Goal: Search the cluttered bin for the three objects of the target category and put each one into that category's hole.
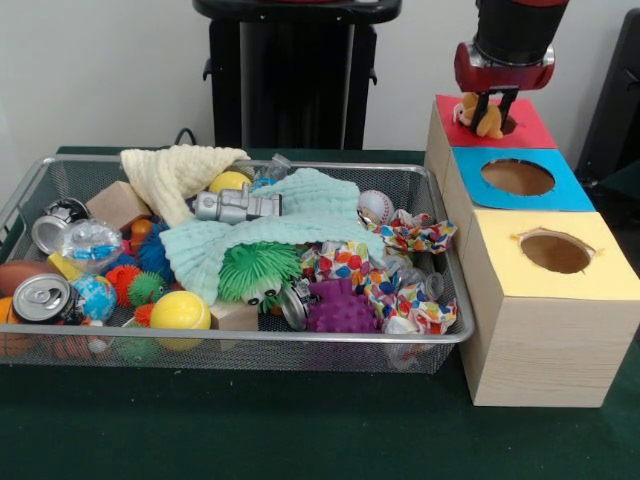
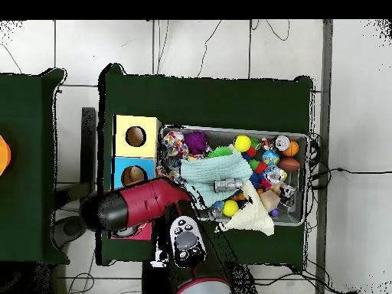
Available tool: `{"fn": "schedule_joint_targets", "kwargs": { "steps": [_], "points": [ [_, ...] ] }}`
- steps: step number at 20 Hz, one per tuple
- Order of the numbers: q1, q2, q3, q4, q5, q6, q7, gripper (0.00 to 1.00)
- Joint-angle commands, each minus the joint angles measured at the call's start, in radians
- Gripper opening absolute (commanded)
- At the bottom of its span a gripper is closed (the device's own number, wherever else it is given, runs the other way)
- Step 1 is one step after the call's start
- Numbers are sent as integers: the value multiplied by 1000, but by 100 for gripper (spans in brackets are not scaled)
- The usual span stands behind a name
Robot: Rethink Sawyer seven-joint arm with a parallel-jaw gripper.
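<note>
My gripper (image 1: 495, 103) hangs over the red-topped wooden box (image 1: 528, 133) at the far right. It is shut on a tan-orange plush animal (image 1: 487, 118), which hangs right at the round hole (image 1: 510, 126) and hides most of it. The wire mesh bin (image 1: 440, 336) lies to the left of the boxes, full of clutter. No other soft animal toy shows clearly in it. In the overhead view my red arm (image 2: 142, 205) covers the gripper, the plush and most of the red box (image 2: 142, 233); the bin (image 2: 306, 181) is to its right.
The blue-topped hole (image 1: 517, 177) and the yellow-topped hole (image 1: 556, 252) lie nearer the camera in the same row. In the bin are a silver toy robot (image 1: 238, 205), a mint cloth (image 1: 305, 215), a cream cloth (image 1: 175, 172), spiky balls (image 1: 342, 308), a baseball (image 1: 376, 207) and cans (image 1: 42, 298).
</note>
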Motion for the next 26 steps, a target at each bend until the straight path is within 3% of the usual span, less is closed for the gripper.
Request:
{"fn": "schedule_joint_targets", "kwargs": {
  "steps": [1,7,14,26],
  "points": [
    [-49,132,-55,-115,-41,-82,93,0],
    [-48,179,-55,-142,-56,-108,89,0],
    [-34,150,-32,-99,-13,-96,111,0],
    [17,155,-60,-62,-13,-142,157,0]
  ]
}}
